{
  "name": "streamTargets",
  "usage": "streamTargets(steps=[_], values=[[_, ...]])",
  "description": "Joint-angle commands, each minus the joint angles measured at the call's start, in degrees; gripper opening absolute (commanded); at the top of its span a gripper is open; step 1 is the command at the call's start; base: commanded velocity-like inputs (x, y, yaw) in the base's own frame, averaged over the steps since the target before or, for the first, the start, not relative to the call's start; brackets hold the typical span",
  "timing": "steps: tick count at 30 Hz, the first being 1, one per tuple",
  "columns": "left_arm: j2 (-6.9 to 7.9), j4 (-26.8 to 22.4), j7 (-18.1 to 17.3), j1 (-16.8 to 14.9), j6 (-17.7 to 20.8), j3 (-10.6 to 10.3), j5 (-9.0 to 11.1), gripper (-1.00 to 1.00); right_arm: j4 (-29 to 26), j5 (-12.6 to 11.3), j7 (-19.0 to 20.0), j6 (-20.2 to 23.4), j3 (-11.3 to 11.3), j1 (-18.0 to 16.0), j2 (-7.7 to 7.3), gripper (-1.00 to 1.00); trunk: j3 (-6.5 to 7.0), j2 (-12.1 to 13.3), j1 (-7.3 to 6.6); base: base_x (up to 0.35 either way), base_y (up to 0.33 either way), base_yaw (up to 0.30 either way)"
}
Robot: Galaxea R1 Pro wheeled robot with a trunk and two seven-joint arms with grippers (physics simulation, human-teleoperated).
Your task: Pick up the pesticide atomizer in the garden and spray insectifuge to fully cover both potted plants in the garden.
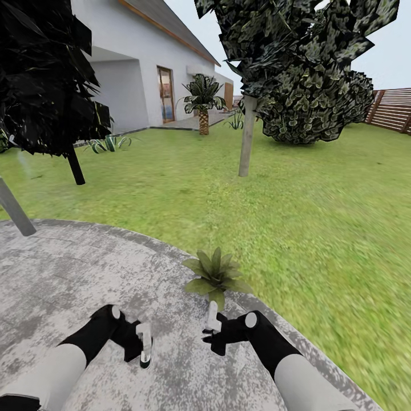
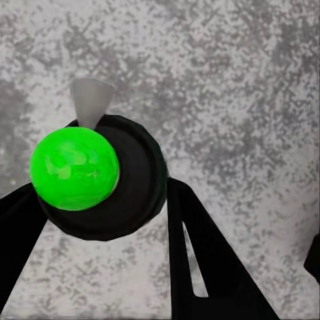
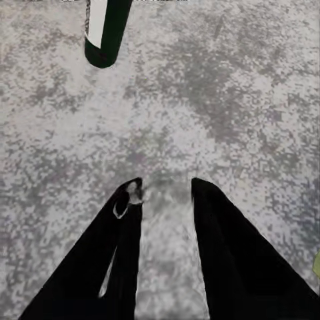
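My left gripper [image 2: 103, 193] is shut on the pesticide atomizer [image 2: 137, 173], seen from above as a dark round body with a bright green cap and a pale nozzle. In the head view the left gripper [image 1: 144, 345] hangs low over the grey patio [image 1: 68, 274]. The atomizer's dark green lower end with its white label [image 3: 103, 33] shows in the right wrist view. My right gripper [image 3: 167, 190] is open with nothing between its fingers, pointing down at the concrete. In the head view the right gripper [image 1: 212, 328] sits just short of one potted plant [image 1: 216, 277] at the patio's edge.
Lawn [image 1: 319, 228] stretches beyond the patio. A pale tree trunk [image 1: 247, 137] stands ahead, a dark tree [image 1: 74, 165] and a grey post [image 1: 14, 208] at the left. A palm [image 1: 203, 103], a bush [image 1: 314, 108], the white house [image 1: 125, 74] and a slat fence [image 1: 394, 108] lie farther back.
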Motion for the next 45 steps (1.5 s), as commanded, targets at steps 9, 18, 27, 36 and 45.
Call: streamTargets(steps=[9, 18, 27, 36, 45], values=[[-0.9, -0.2, 4.4, 0.7, 1.1, 16.5, 0.7, -1.0, 7.8, 0.5, -5.1, -1.0, -4.9, 0.3, -2.47, 1.0, -0.05, 0.0, -0.01, 0.0, 0.0, 0.0], [-1.78, 1.5, 8.9, 0.8, 3.2, 23.9, 6.2, -1.0, 20.9, 0.5, -22.8, -8.4, -20.4, 3.7, -9.99, 1.0, -0.05, 0.0, -0.01, 0.0, 0.0, 0.0], [-2.33, 1.5, 9.2, 0.8, 15.0, 24.0, 6.6, -1.0, 21.3, 0.5, -35.9, -10.3, -33.5, 10.1, -14.78, 1.0, -0.05, 0.0, -0.01, 0.0, 0.0, 0.0], [-4.81, 0.3, 9.3, -1.2, 35.5, 23.1, 5.6, -1.0, 21.1, 0.7, -36.5, -10.3, -57.4, 12.7, -16.57, 1.0, -0.05, 0.0, -0.01, 0.0, 0.0, 0.0], [-4.91, 0.4, 9.0, -7.7, 49.1, 18.8, 2.8, -1.0, 21.2, 0.5, -40.8, -10.2, -57.8, 12.8, -16.34, 1.0, -0.05, 0.0, -0.01, 0.0, 0.0, -0.01]])
